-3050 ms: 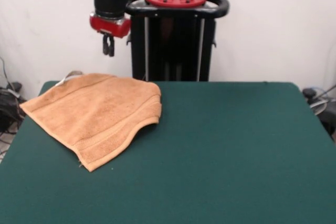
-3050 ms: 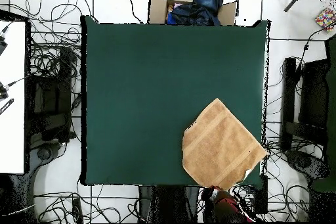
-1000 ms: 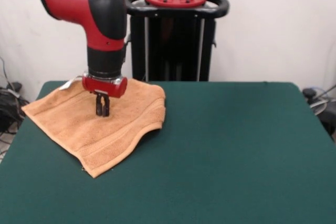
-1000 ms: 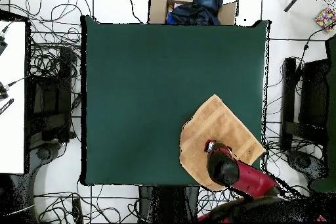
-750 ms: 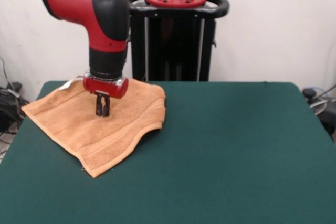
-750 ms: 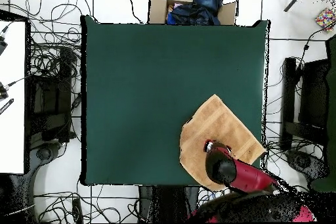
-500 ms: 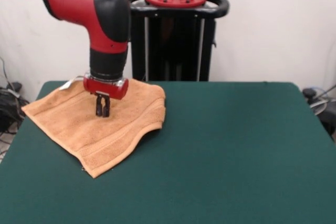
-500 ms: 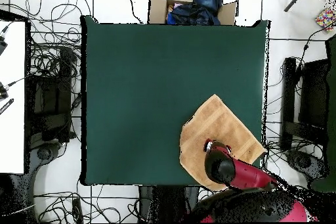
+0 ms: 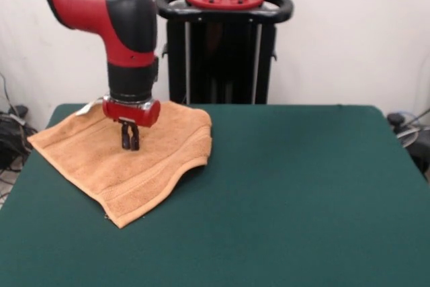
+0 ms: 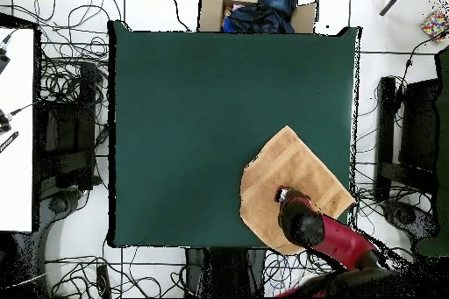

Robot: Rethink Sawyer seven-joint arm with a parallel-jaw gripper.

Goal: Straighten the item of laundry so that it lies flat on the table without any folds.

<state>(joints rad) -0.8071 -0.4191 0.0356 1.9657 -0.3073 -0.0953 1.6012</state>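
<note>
The orange-tan towel lies at the far left part of the green table, folded over, with a rounded fold at its right edge and a stripe band along its near edge. Its white tag peeks out at the far left corner. My gripper points straight down over the towel's far middle, its fingers close together and its tips at the cloth; no cloth looks lifted. In the overhead view the towel sits as a diamond near the table's lower right corner, with the gripper over its lower half.
The black pedestal stands behind the table's far edge. In the overhead view a cardboard box with dark clothes sits past the top edge, a white desk is at the left, and cables cover the floor all round.
The arm came down from above the table's far edge onto the towel, whose right edge bulged a little. In the last half second the gripper shifted slightly left; the towel stayed still.
</note>
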